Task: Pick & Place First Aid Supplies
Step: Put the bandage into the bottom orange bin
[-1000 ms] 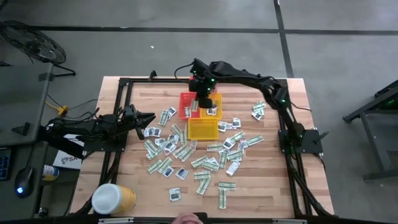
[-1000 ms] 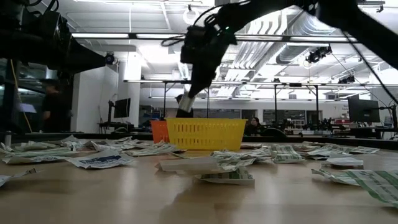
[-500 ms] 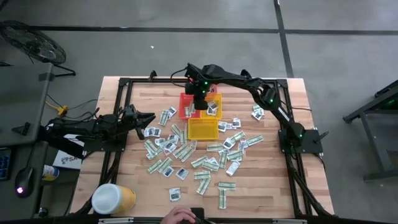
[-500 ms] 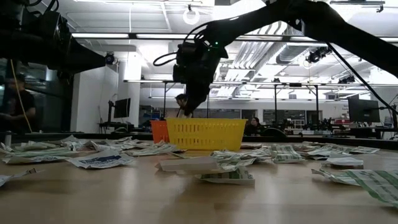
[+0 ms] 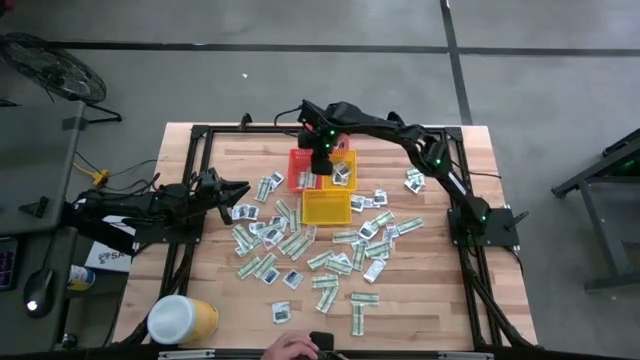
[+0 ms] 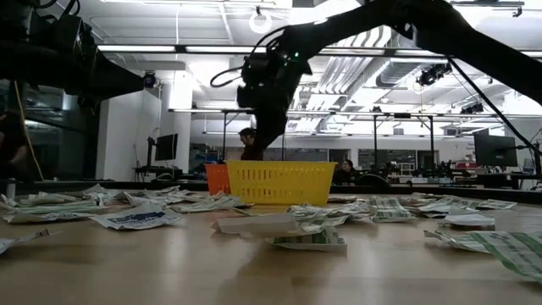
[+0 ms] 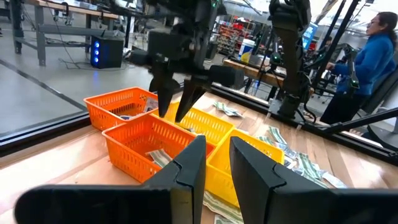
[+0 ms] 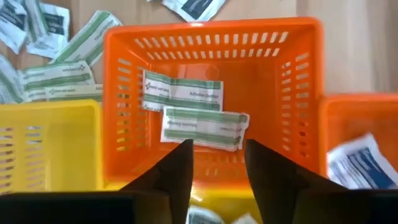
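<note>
hidden: orange basket [image 6: 217, 178] — mostly behind yellow basket [image 6: 280, 182] | print on packets [image 5: 300, 245] — unreadable

basket [image 8: 211, 93] open above; walls surround

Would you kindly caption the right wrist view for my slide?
Right gripper, fingers open, above an orange basket holding two green-and-white packets.

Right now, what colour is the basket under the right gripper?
Orange basket, two green-and-white packets inside; right wrist view shows it best.
</note>
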### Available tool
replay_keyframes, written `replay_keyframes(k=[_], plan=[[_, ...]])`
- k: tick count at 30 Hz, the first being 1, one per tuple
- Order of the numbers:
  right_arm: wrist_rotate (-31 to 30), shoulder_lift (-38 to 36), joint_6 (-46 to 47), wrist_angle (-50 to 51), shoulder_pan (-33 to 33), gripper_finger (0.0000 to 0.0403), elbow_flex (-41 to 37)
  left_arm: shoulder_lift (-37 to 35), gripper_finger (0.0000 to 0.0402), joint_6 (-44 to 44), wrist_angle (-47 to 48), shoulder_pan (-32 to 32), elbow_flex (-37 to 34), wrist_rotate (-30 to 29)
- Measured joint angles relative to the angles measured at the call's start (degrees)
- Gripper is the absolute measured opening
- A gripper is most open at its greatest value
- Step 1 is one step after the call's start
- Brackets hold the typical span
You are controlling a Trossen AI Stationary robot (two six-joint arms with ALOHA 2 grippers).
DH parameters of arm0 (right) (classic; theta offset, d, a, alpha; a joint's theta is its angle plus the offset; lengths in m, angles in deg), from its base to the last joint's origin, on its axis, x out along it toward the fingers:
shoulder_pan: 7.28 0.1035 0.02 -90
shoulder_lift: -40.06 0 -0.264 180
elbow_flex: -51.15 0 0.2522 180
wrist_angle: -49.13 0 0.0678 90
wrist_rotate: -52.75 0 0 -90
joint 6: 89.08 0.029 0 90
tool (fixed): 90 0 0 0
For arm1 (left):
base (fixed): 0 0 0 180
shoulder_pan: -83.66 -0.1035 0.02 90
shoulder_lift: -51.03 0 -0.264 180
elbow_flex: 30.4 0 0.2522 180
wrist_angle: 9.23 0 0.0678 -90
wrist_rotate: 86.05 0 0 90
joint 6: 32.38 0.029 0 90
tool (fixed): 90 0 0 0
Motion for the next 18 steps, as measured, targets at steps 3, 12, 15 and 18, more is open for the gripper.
replay_keyframes(k=[3,12,15,18], plan=[[-1.8,-2.4,1.5,1.7,-0.4,0.0151,0.0,0.0,0.0073,0.0,0.0,0.0,0.0,0.0],[-6.1,-12.3,2.2,3.6,-3.1,0.0142,-12.0,0.0,0.0073,0.0,0.0,0.0,0.0,0.0],[-6.8,-18.9,4.5,-2.0,-3.7,0.0140,-23.5,0.0,0.0073,0.0,0.0,0.0,0.0,0.0],[-6.9,-26.0,8.9,-7.6,-4.3,0.0142,-35.3,0.0,0.0073,0.0,0.0,0.0,0.0,0.0]])
